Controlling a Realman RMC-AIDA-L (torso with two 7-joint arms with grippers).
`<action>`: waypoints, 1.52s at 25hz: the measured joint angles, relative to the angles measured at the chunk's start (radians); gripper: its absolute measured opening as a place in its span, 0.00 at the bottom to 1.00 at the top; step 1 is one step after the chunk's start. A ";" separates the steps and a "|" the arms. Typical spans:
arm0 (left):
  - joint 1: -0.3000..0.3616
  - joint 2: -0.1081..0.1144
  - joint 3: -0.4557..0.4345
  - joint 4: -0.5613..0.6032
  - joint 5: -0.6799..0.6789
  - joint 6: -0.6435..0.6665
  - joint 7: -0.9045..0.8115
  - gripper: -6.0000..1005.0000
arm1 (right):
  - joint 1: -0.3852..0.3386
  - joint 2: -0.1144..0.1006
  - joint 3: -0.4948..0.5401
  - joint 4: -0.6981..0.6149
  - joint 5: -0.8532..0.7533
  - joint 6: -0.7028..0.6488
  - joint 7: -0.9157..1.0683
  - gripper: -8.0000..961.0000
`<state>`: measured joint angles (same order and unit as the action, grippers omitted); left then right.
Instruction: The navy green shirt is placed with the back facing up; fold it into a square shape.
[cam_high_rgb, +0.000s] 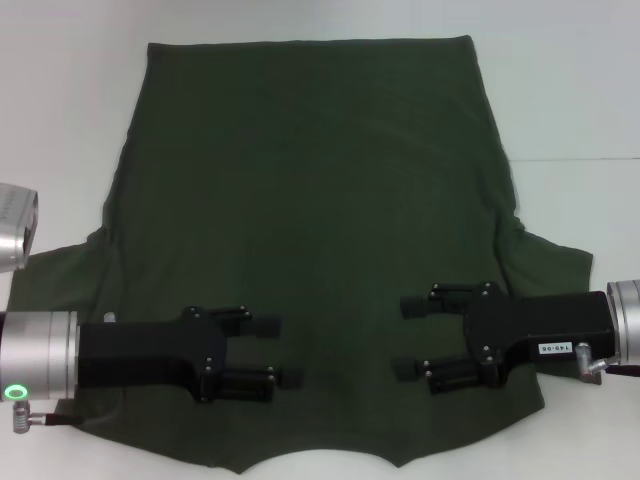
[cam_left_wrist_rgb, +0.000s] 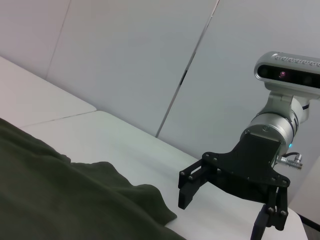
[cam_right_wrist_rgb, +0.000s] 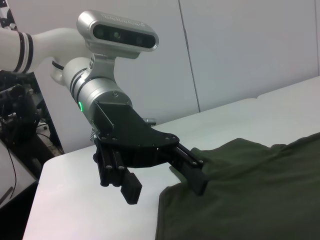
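1. OK, I see the navy green shirt (cam_high_rgb: 320, 200) spread flat on the white table (cam_high_rgb: 580, 90), hem at the far edge, collar end toward me.
2. The collar notch is just above the lower frame edge in the head view, so I can see the neckline fully.
3. One sleeve (cam_high_rgb: 555, 265) sticks out clearly on the right side. The opposite sleeve is partly covered by my left arm, only a strip of it shows.
4. The left gripper (cam_high_rgb: 278, 352) sits over the near-left part of the shirt, fingers spread apart, nothing between them, pointing inward toward the middle.
5. The right gripper (cam_high_rgb: 410, 337) mirrors it over the near-right part, fingers also spread and empty, pointing inward.
6. Neither gripper touches the fabric, both just hover.
7. In the right wrist view, the left gripper (cam_right_wrist_rgb: 167, 182) has one finger over the shirt edge (cam_right_wrist_rgb: 240, 200) and one over bare table. There is no contact.
8. In the left wrist view, the right gripper (cam_left_wrist_rgb: 220, 215) is partly cut off at the frame bottom. It appears beyond the shirt's sleeve edge (cam_left_wrist_rgb: 75, 200).
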<state>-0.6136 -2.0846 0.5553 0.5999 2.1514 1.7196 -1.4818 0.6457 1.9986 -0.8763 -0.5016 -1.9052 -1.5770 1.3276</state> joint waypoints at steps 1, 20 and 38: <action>0.000 0.000 0.000 0.000 0.000 0.000 0.000 0.87 | 0.000 0.000 0.000 0.000 0.000 0.000 0.000 0.93; 0.000 0.000 0.000 0.000 -0.001 0.000 0.000 0.87 | -0.002 0.002 0.001 0.000 0.000 0.007 -0.002 0.93; 0.022 0.075 -0.375 0.090 -0.002 -0.177 -0.578 0.87 | -0.006 -0.004 0.000 0.000 0.000 0.010 -0.008 0.93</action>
<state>-0.5917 -2.0100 0.1804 0.6896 2.1491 1.5423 -2.0598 0.6401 1.9943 -0.8759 -0.5016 -1.9051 -1.5671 1.3192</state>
